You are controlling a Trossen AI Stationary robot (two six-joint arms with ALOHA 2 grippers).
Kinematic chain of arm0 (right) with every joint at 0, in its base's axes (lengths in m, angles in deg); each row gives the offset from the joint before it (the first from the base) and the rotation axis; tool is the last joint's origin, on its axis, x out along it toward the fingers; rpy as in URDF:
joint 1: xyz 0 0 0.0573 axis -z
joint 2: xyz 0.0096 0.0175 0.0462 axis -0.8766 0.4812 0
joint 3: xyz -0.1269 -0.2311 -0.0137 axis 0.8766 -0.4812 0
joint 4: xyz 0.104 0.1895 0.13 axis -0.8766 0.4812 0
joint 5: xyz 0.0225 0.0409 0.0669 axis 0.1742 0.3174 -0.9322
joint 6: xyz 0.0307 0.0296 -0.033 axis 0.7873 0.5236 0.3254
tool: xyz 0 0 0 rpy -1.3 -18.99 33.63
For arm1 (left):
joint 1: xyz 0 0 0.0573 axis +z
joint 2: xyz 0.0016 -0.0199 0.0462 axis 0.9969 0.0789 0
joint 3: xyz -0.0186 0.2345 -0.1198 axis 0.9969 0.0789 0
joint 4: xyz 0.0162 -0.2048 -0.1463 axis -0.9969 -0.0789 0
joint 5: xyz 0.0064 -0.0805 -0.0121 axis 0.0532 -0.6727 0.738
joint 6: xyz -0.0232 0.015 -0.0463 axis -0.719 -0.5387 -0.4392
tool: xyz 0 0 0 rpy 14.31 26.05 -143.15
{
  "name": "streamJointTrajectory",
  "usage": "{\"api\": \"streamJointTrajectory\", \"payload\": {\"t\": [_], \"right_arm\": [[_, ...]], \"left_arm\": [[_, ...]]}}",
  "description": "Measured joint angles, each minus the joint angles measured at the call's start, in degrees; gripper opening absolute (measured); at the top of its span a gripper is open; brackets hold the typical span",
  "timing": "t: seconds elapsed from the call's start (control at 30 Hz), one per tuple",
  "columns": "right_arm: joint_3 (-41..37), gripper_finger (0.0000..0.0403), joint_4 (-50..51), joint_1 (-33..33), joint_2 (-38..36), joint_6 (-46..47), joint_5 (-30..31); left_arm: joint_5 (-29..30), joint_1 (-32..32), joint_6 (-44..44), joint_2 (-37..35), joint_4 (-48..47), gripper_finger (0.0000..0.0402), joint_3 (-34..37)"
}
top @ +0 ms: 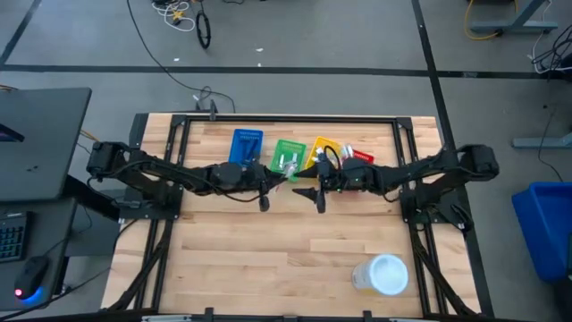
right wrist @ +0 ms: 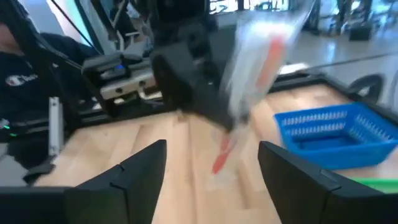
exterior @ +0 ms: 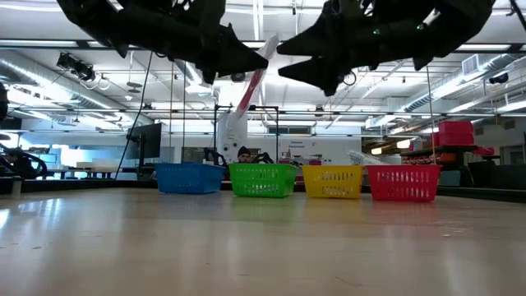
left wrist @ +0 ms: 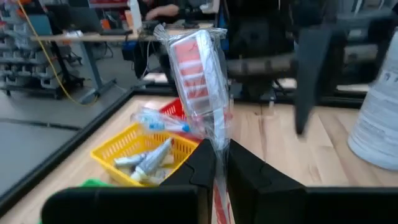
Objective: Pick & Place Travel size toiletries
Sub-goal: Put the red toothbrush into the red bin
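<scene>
My left gripper (left wrist: 215, 167) is shut on a toothbrush with a red-and-white handle in a clear wrapper (left wrist: 200, 73). In the low view the toothbrush (exterior: 250, 85) is high above the table, over the green basket (exterior: 262, 179). My right gripper (right wrist: 214, 163) is open and empty, facing the left gripper (top: 284, 177) at close range from the table's right; in its wrist view the wrapped toothbrush (right wrist: 260, 65) shows blurred between its fingers' lines, farther off. The yellow basket (left wrist: 144, 149) holds white tubes. My left gripper pinches the wrapped toothbrush between its two shut fingers at about mid-handle (left wrist: 216, 149). The fingers lie across the handle. The wrapped head end sticks out beyond the fingertips, and a red stretch of handle (left wrist: 219, 202) runs back between the fingers. The toothbrush is lifted clear and slants in the air.
Blue (top: 248, 146), green (top: 288, 155), yellow (top: 322, 150) and red (top: 357, 159) baskets stand in a row at the table's far side, below the two grippers. A large round translucent white container (top: 382, 275) stands near the near right corner. Bare wood lies between.
</scene>
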Motion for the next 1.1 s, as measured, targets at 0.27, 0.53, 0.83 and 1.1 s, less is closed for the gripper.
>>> {"api": "streamJointTrajectory", "payload": {"t": [0.27,0.53,0.83,1.1], "right_arm": [[0.0,0.0281,-13.5,0.2,9.3,4.9,-0.1],[1.4,0.0253,-21.7,0.2,15.1,5.6,-0.2],[7.4,0.0222,-16.7,1.3,17.1,6.5,3.4],[7.4,0.0142,-16.4,1.2,17.1,6.6,4.6]], "left_arm": [[0.1,0.0,1.2,0.0,4.5,0.0030,0.0],[0.3,0.0,1.4,0.0,4.6,0.0029,0.0],[0.6,0.0,1.5,0.0,6.2,0.0033,0.0],[2.2,0.0,2.8,0.0,5.9,0.0033,0.0]]}}
